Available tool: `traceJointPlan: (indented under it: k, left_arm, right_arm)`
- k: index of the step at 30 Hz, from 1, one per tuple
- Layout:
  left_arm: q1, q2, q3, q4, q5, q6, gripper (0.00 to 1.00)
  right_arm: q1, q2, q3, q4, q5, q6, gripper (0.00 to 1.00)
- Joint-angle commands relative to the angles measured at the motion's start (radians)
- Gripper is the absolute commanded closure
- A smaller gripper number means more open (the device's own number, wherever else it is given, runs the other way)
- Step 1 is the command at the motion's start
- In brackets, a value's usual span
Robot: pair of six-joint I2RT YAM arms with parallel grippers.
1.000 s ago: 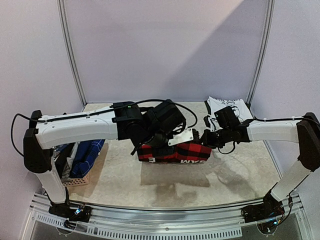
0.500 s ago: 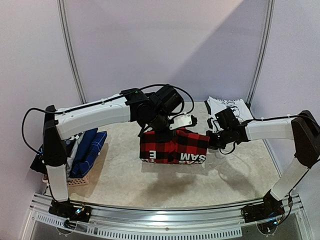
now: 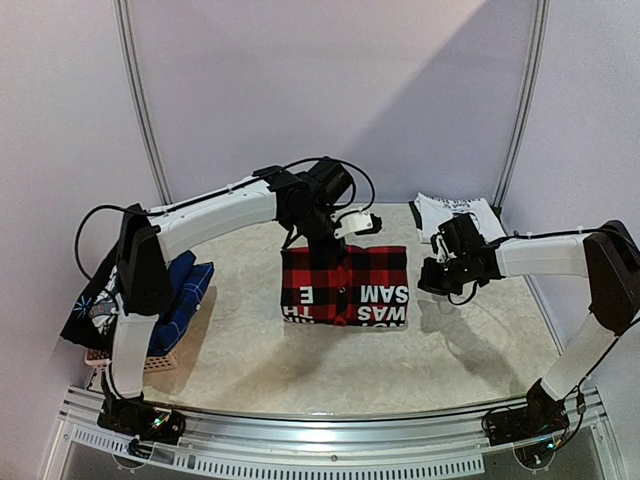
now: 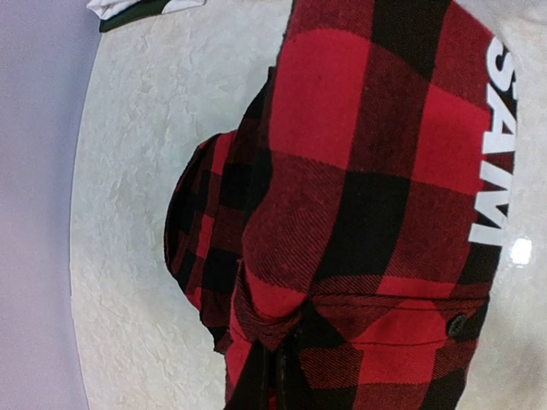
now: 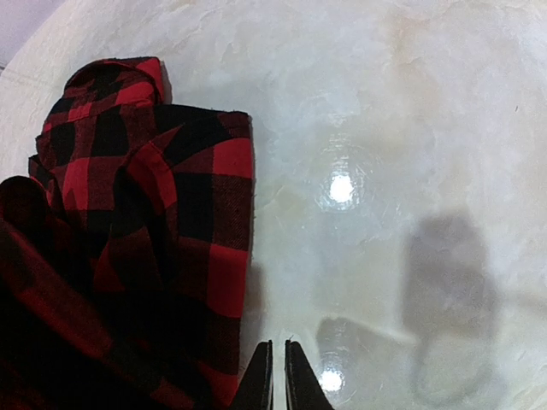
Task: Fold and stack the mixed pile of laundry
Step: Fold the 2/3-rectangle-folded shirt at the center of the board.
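Observation:
The red-black plaid shirt (image 3: 345, 287) with white lettering hangs folded from my left gripper over mid-table. My left gripper (image 3: 320, 240) is at its far edge, shut on a bunched fold of the plaid shirt (image 4: 282, 333). My right gripper (image 3: 428, 277) hovers just off the shirt's right edge. In the right wrist view its fingertips (image 5: 275, 359) are nearly together and hold nothing, with the plaid shirt (image 5: 128, 231) to their left. A white-and-dark-green printed T-shirt (image 3: 455, 213) lies folded at the back right, and its corner shows in the left wrist view (image 4: 141, 7).
A small pinkish woven basket (image 3: 130, 360) stands at the left edge, with blue plaid cloth (image 3: 182, 293) and a navy printed piece (image 3: 95, 303) piled in and over it. Frame posts rise at the back corners.
The plaid shirt, held up between both grippers, is being lowered toward the table, now held up by my left gripper alone. My left arm swung toward the back. My right gripper has let go of the shirt.

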Motion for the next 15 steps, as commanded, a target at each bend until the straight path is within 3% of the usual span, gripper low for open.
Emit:
traceJointPlan:
  k: [1,15]
  left_arm:
    - [0.043,0.085,0.08,-0.013,0.051,0.041,1.0]
    - [0.096,0.207,0.102,0.174,0.09,0.089,1.0]
  right_arm:
    - [-0.008,-0.005,0.0,-0.01,0.035,0.003,0.94]
    - [-0.011,-0.012,-0.002,0.016,0.027,-0.018,0.94]
